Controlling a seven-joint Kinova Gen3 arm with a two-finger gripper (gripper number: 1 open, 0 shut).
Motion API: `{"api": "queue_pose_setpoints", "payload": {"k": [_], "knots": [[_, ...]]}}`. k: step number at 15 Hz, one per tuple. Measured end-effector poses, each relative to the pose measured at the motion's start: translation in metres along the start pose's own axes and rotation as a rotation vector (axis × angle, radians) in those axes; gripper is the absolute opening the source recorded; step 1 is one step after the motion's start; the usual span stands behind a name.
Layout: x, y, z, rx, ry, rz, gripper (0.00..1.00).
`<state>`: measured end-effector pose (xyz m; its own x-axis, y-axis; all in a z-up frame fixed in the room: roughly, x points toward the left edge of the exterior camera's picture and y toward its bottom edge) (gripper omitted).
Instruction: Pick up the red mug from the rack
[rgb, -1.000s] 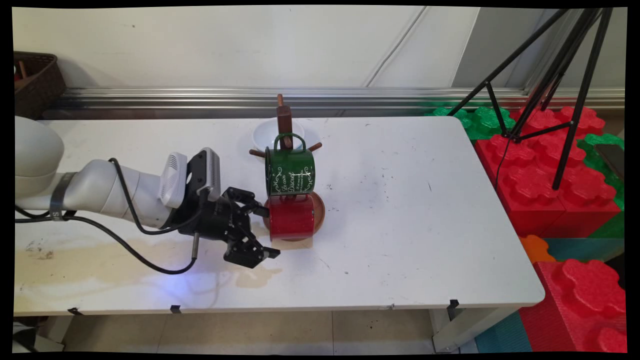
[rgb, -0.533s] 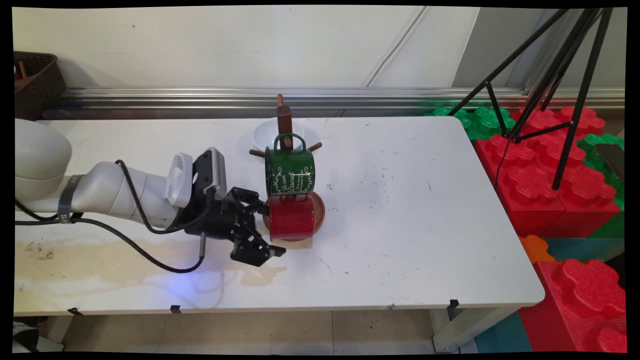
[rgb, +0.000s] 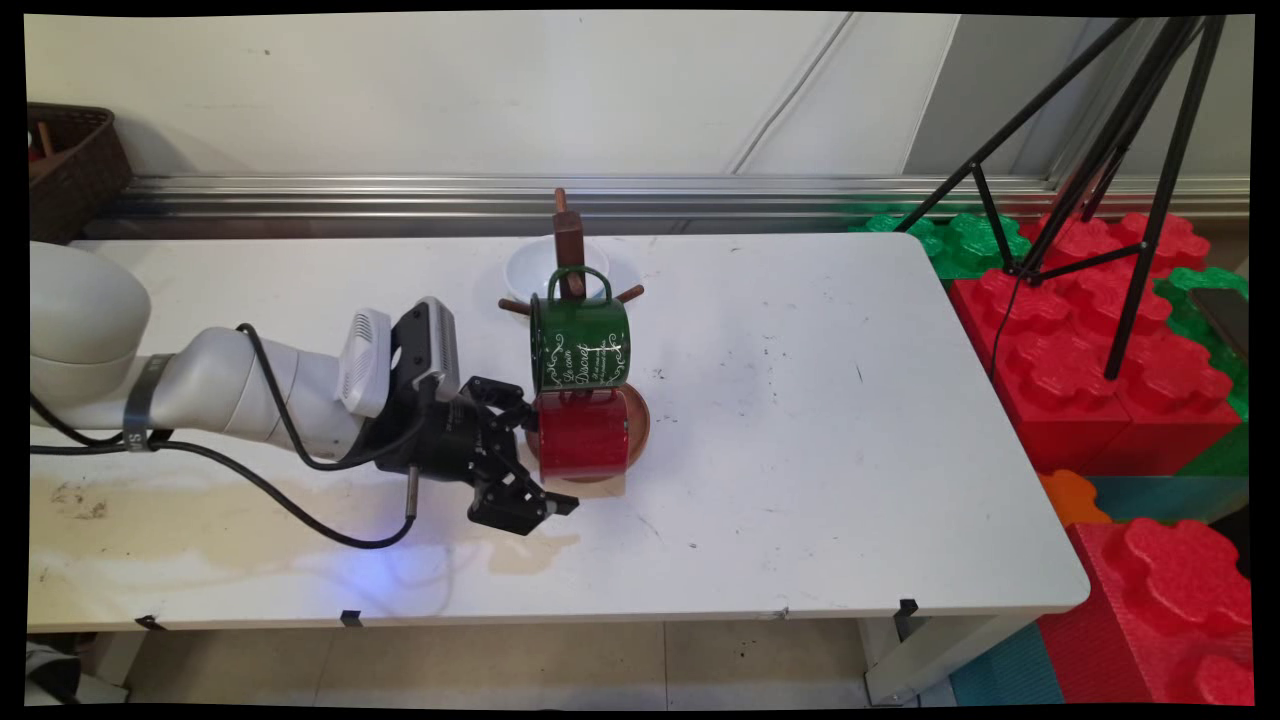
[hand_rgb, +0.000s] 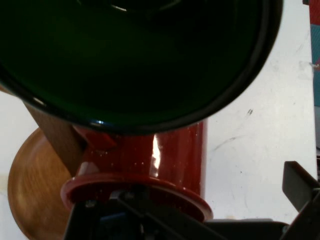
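White table (rgb: 800, 420) bearing a wooden mug tree (rgb: 568, 235). Gripper (rgb: 545, 460), jaws spread wide and holding nothing, straddles the red mug's (rgb: 585, 435) rim below the green mug (rgb: 580, 345); clumsy closing might topple the tree.

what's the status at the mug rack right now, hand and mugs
Hand open, fingers straddling the red mug's rim, nothing gripped. Red mug hangs low on the wooden rack. Green mug hangs directly above, close over the hand. White bowl behind rack.
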<state>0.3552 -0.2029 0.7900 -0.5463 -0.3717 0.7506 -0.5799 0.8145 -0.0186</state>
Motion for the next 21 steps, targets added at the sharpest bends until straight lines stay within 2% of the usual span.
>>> {"api": "queue_pose_setpoints", "payload": {"k": [21], "knots": [[-0.0028, -0.0049, 0.0015, -0.005, 0.021, -0.027, 1.0]]}}
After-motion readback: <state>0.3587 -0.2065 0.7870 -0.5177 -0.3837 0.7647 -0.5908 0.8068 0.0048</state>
